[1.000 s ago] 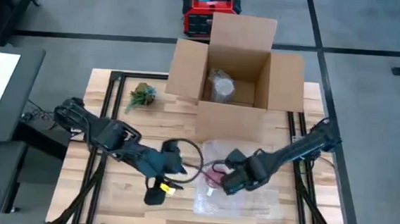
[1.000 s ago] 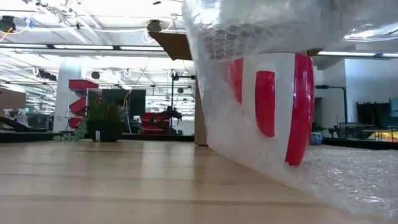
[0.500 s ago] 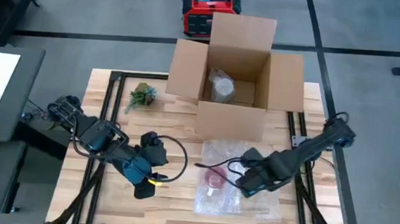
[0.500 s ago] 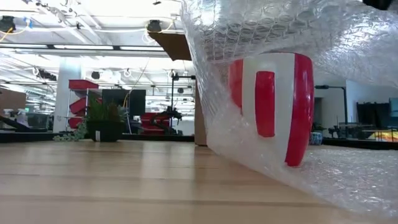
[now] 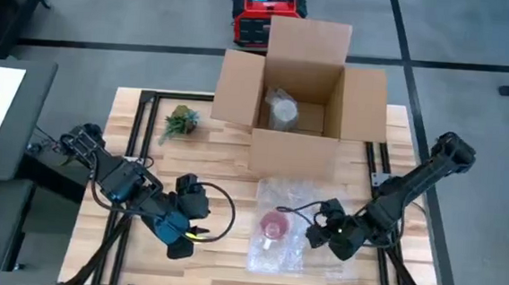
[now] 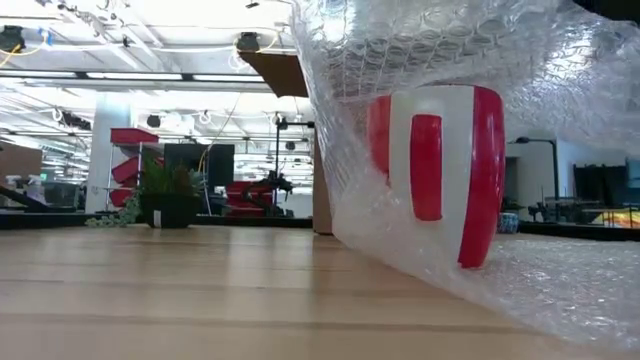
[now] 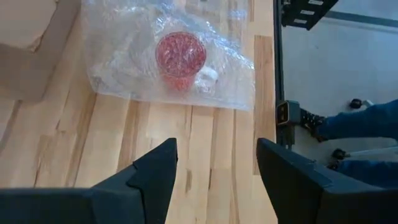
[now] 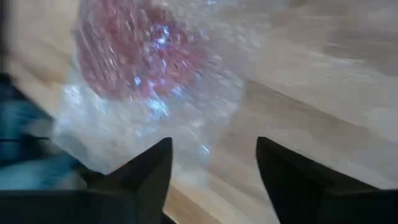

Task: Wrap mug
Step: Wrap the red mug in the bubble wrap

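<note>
Two hands flank the cardboard box (image 5: 302, 83) on its open-front side: the left hand (image 5: 184, 230) well off toward the plant, the right hand (image 5: 324, 234) just beside the bubble wrap (image 5: 280, 225); we see both with fingers spread, holding nothing. The wrap, draped loosely over the red-and-white mug (image 5: 274, 225), looks light, limp and slippery, so we judge its free edges the best hold. The mug seems rigid, breakable, heavier; better steadied than squeezed.

Glossy mug (image 6: 440, 170), clear bubble wrap (image 6: 400, 60)
</note>
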`<state>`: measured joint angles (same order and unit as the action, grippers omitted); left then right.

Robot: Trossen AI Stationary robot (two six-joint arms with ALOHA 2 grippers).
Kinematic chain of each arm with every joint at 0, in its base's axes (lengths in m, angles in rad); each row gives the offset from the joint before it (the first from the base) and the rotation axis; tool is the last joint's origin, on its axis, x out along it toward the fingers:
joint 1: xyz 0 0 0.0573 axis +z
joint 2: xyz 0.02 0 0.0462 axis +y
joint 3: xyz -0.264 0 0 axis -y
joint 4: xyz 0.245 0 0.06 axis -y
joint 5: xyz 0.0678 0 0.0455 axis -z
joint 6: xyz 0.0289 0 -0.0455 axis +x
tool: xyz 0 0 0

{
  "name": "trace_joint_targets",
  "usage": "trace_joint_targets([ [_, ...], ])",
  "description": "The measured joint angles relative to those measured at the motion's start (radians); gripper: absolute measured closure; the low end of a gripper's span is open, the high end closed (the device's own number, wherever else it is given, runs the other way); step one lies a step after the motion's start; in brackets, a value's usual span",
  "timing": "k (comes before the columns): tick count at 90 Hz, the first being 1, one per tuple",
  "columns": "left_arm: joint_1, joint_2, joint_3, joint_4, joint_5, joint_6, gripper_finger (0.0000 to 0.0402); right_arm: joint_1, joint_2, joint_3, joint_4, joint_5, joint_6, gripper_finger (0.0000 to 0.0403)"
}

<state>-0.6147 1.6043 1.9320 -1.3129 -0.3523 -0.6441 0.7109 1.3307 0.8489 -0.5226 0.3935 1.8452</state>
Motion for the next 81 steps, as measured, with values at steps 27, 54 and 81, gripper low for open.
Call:
trace_joint_targets([
  [27, 0.000, 0.000, 0.000, 0.064, 0.002, 0.017, 0.0201, -0.013, -0.001, -0.222, 0.368, 0.109, -0.082, 0.0148],
  [54, 0.003, 0.000, 0.000, 0.117, 0.006, 0.023, 0.0201, -0.032, -0.001, -0.362, 0.688, 0.133, -0.232, 0.0198],
  [81, 0.019, 0.000, 0.000, 0.127, 0.006, 0.001, 0.0201, -0.047, -0.006, -0.377, 0.774, 0.132, -0.297, 0.0391],
])
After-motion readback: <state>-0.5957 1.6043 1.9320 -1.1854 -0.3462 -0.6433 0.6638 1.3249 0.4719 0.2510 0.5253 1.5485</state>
